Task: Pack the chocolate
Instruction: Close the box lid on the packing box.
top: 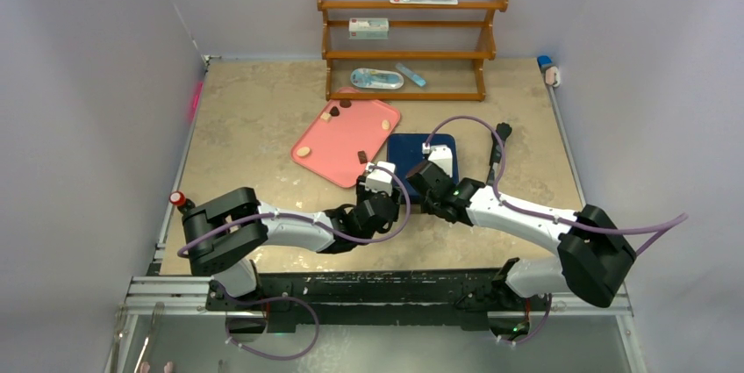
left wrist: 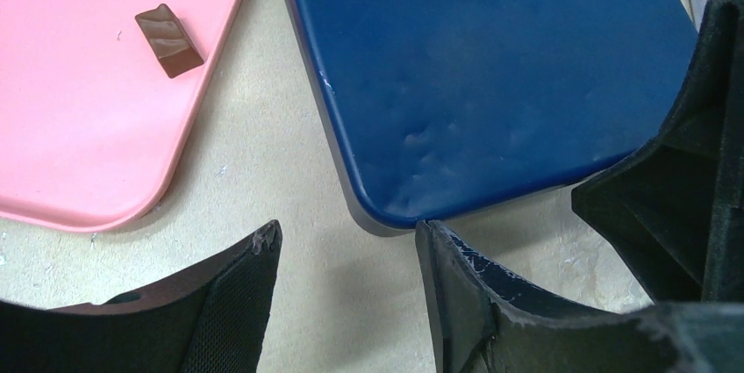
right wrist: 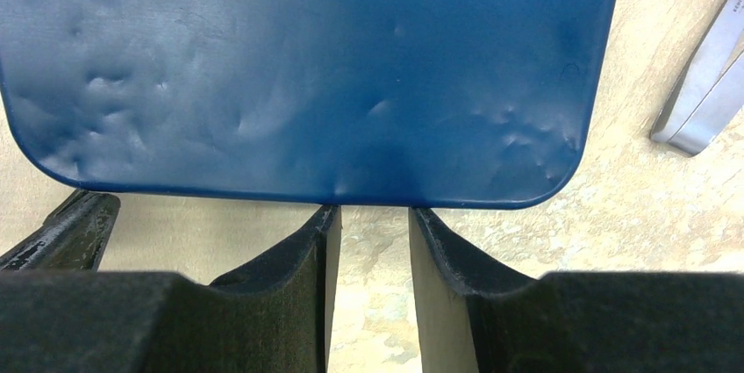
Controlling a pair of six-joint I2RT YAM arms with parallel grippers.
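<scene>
Left gripper (left wrist: 346, 246): fingers apart, empty, at corner of blue lid (left wrist: 491, 75).
Right gripper (right wrist: 373, 219): narrow gap, empty, at lid's edge.
Chocolate (left wrist: 168, 39): on pink tray (left wrist: 70, 145) beside lid.

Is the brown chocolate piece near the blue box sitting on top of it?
No, the brown chocolate lies on the pink tray, with bare table between the tray and the blue box.

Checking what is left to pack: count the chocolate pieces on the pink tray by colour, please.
Dark brown chocolate: 3
Cream chocolate: 3
Total on the pink tray: 6
</scene>
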